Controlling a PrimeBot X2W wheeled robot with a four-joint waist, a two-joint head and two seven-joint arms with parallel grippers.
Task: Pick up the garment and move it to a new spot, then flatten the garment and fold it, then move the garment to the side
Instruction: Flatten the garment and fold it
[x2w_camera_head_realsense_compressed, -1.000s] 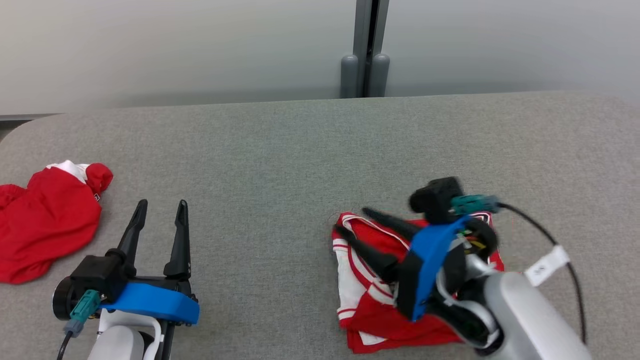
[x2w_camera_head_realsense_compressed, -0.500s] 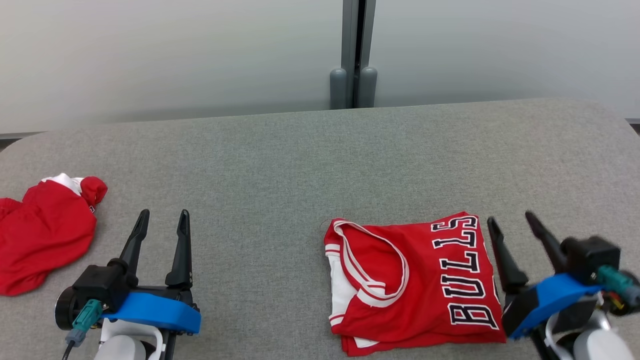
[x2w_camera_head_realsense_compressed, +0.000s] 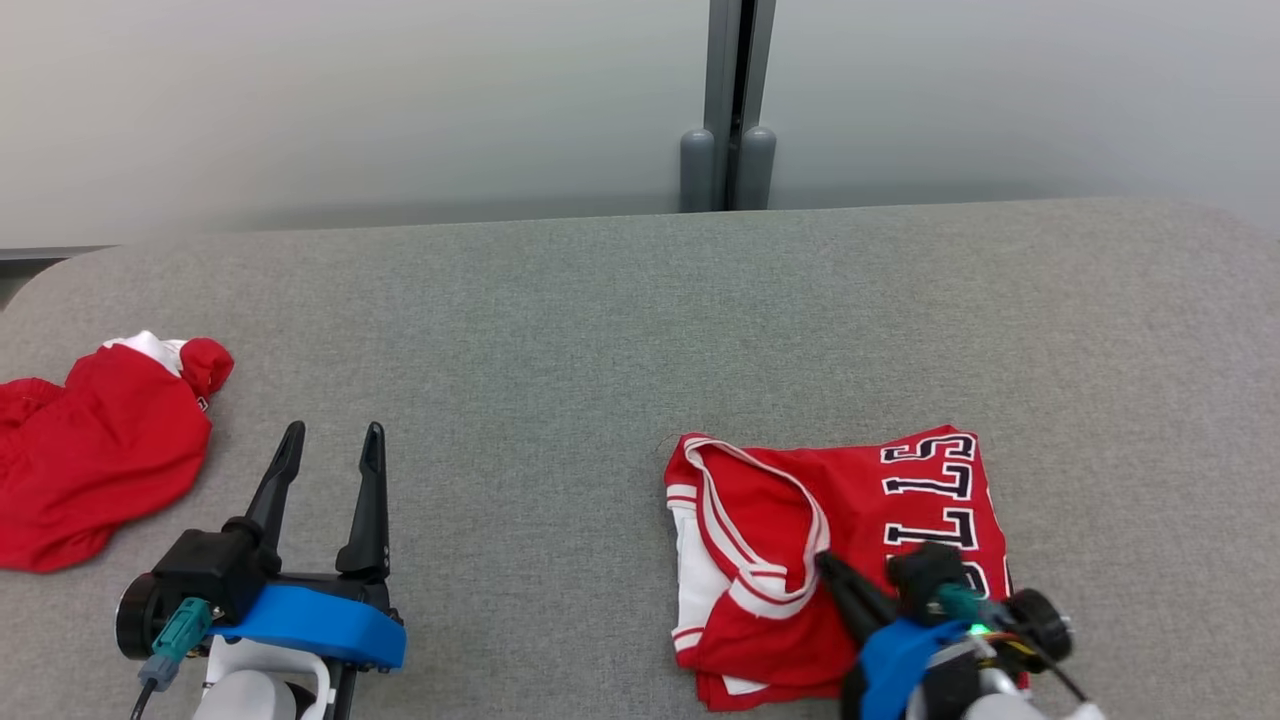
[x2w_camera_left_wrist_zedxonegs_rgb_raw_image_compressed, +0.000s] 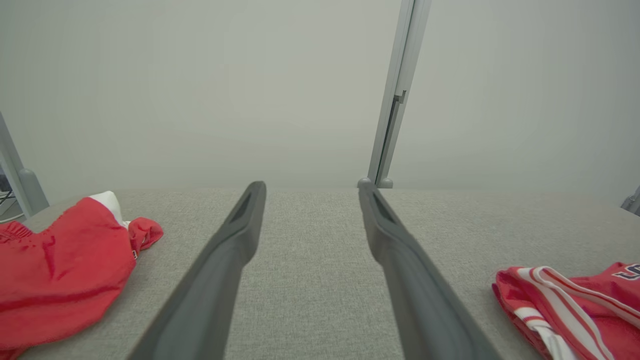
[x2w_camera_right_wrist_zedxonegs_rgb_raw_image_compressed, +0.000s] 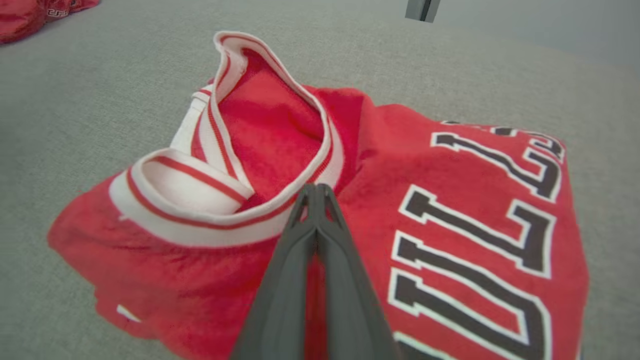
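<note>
- Tabletop (x2w_camera_head_realsense_compressed: 600, 320): open grey run across centre and far half.
- Wide lane between left gripper (x2w_camera_head_realsense_compressed: 333, 430) and folded jersey (x2w_camera_head_realsense_compressed: 770, 500).
- Crumpled red cloth (x2w_camera_head_realsense_compressed: 90, 460) blocks left edge.
- Right gripper (x2w_camera_head_realsense_compressed: 825, 562), jaws together, crowds the jersey's near side.
- Wall (x2w_camera_head_realsense_compressed: 350, 100) and post (x2w_camera_head_realsense_compressed: 730, 150) close off far edge.

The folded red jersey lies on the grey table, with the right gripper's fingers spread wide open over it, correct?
No: the right gripper is shut, fingers pressed together over the folded red jersey, as the right wrist view shows. The jersey does lie on the grey table.
</note>
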